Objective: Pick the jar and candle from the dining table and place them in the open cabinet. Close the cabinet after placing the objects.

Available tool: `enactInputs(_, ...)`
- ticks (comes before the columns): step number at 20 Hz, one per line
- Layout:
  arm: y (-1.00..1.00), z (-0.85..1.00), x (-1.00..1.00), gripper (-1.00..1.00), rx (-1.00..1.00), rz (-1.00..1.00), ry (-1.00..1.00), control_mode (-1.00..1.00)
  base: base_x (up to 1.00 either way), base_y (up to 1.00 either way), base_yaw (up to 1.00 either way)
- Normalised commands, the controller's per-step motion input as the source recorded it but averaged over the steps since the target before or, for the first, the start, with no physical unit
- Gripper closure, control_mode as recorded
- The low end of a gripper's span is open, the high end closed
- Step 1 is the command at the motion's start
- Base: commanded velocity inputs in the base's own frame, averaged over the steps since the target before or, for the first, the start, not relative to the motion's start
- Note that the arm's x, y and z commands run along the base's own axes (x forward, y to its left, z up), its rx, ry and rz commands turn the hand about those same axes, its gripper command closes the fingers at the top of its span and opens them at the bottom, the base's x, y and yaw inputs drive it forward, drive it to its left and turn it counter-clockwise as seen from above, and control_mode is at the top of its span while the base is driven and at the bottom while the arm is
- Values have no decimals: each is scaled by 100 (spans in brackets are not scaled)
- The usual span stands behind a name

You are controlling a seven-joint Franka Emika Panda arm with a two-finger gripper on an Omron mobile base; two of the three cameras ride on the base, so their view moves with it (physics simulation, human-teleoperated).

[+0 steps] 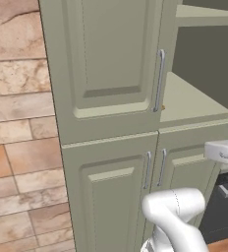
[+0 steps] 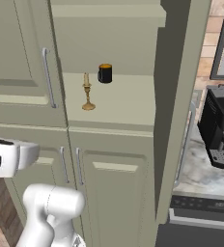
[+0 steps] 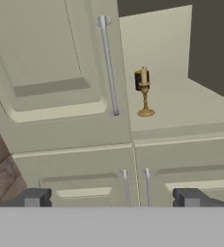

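The end effector point(image 3: 111, 198) stands fully open with nothing between its two dark fingertips point(image 3: 36, 198), which rise at the lower left and lower right of the hand view. It is held clear of the tall sage-green cabinet point(image 3: 56, 72) with panelled doors, well short of the shelf.

Above and slightly right of centre in the hand view, the small gold goblet-shaped candle point(image 3: 145, 94) stands upright on the flat pale inner shelf point(image 3: 191, 103) of the open compartment, near the front edge and just beside the closed upper door's silver bar handle point(image 3: 109, 65). In the right base view the candle point(image 2: 88, 94) sits at upper centre, near the shelf's left side. Behind it, toward the back wall, stands a short black cylinder with an orange top point(image 2: 105, 73), apart from the candle.

Below the shelf, two closed lower doors point(image 2: 109, 188) meet at paired silver handles. A dark appliance point(image 2: 222, 130) sits at the right edge of the right base view.
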Motion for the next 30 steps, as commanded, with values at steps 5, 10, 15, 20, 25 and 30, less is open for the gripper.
enactInputs(5, -8, -27, -36, -100, 2, 0, -16, -100, 0, 0, 0)
enactInputs(10, -16, -28, -24, -100, 2, 0, -14, -100, 0, 0, 0)
enactInputs(15, -26, -29, -32, -100, 5, 0, -17, -100, 0, 0, 0)
enactInputs(20, -31, -32, -37, -100, 6, 0, -19, -100, 0, 0, 0)
enactInputs(25, -26, -35, -40, -100, 5, 0, -20, -100, 0, 0, 0)
enactInputs(30, -22, -36, -31, -100, 5, 0, -19, -100, 0, 0, 0)
